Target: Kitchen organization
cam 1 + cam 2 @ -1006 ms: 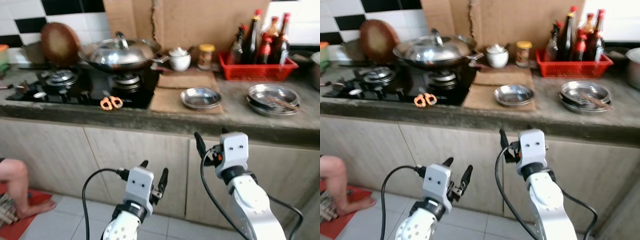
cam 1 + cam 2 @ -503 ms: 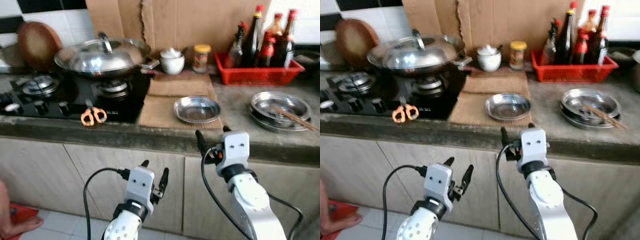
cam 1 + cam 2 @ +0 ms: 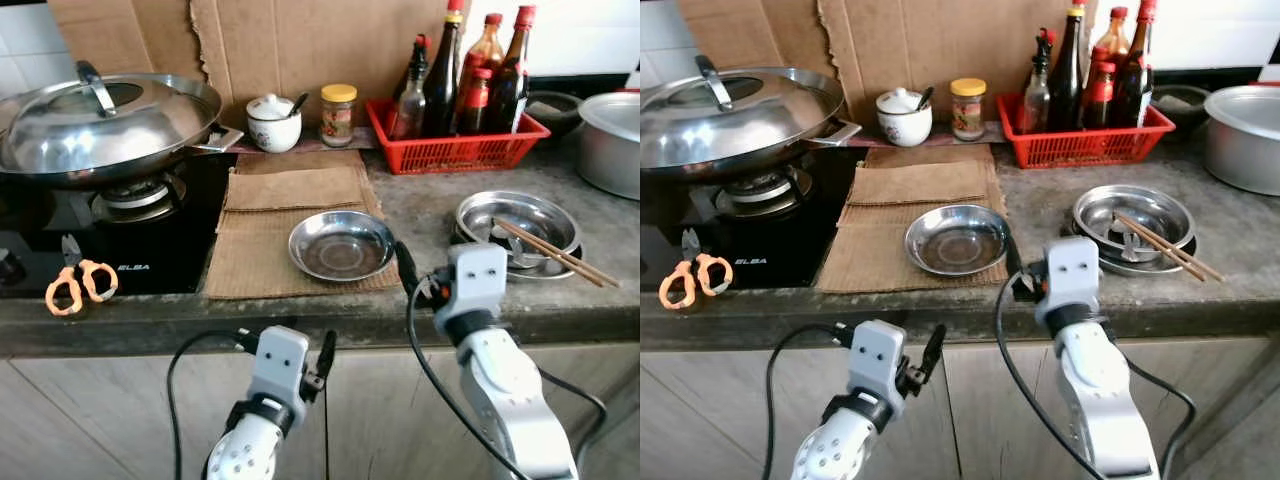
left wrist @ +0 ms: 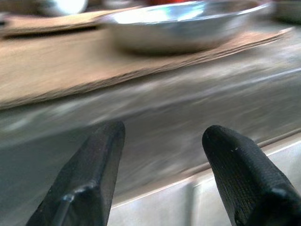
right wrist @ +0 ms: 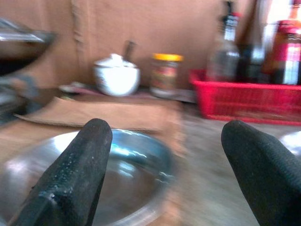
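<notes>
Grey stone counter runs across your view above pale cabinet doors, with brown cardboard propped against the wall behind it; at your left a black gas hob carries a lidded wok, and orange-handled scissors lie at the hob's front edge; corrugated cardboard mats cover the counter beside the hob, and a shallow steel dish rests on their near right corner; behind the mats you have a white lidded pot and a yellow-capped jar; a red basket full of sauce bottles stands to the right, with a big steel pot further right at the frame's edge; stacked steel plates hold a pair of chopsticks; your right gripper is raised at the counter's front edge, just before the steel dish, fingers spread wide and holding nothing; your left gripper sits lower, facing the counter's front lip, fingers likewise parted and empty.
</notes>
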Tool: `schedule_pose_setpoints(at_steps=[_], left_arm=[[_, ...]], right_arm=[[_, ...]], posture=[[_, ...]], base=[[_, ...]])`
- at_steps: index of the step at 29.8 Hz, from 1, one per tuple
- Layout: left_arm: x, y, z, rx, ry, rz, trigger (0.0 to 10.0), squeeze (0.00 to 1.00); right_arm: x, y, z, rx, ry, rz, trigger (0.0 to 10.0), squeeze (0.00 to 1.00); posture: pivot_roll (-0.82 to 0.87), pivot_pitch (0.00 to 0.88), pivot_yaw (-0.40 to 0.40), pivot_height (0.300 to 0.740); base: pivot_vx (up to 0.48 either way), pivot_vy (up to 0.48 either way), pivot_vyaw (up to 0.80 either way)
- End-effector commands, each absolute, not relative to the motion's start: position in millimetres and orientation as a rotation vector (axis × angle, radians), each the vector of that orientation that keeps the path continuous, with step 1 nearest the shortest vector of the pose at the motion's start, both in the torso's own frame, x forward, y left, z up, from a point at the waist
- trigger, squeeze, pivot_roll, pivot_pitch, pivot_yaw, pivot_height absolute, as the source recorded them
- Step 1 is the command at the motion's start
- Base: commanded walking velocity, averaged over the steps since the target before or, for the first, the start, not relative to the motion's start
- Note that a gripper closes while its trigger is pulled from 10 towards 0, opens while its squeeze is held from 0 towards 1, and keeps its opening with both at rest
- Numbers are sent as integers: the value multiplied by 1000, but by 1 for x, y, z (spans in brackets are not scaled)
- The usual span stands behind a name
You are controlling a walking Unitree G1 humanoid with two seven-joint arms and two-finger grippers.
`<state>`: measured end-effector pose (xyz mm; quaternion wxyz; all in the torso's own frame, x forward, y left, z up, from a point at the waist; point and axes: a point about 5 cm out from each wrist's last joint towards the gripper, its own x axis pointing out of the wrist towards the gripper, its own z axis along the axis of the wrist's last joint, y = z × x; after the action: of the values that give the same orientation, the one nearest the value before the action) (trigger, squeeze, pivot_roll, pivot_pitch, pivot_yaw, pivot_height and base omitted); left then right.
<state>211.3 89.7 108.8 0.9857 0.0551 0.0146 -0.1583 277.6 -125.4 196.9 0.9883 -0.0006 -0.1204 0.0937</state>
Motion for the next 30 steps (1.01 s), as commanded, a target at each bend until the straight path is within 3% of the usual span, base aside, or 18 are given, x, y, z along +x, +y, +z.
schedule_pose_setpoints(at_steps=[1,3,4,6,7,11,12,13,19,30], left_arm=[[210,89,108,110,38,-321,10000,0],[211,89,108,111,37,-322,10000,0],[211,89,108,111,36,-322,10000,0],[211,88,109,108,34,-324,10000,0],[211,88,110,103,19,-326,10000,0],[210,85,114,72,-2,-343,10000,0],[209,84,115,64,-11,-353,10000,0],[208,83,116,62,-16,-357,10000,0],[207,83,115,66,-16,-350,10000,0],[208,81,114,67,-15,-361,10000,0]], right_arm=[[283,-125,216,54,-275,214,10000,0],[289,-127,225,72,-272,214,10000,0],[294,-128,230,66,-265,223,10000,820],[299,-129,232,72,-248,240,10000,820],[303,-129,230,35,-212,264,10000,1000],[313,-132,227,12,-149,241,10000,1000],[320,-133,226,1,-110,229,10000,835],[326,-134,225,-4,-46,213,10000,0],[338,-138,226,88,122,220,10000,0],[353,-149,234,67,253,154,10000,0]], posture=[[15,31,-8,740],[15,31,-9,740],[14,32,-9,740],[11,32,-8,740],[11,32,-9,740],[16,35,-13,740],[21,35,-19,740],[24,35,-23,740],[28,35,-30,740],[29,24,-27,740]], base=[[0,0,0],[0,0,0],[0,0,0],[0,0,0],[0,0,0],[0,0,0],[0,0,0],[0,0,0],[0,0,0],[0,0,0]])
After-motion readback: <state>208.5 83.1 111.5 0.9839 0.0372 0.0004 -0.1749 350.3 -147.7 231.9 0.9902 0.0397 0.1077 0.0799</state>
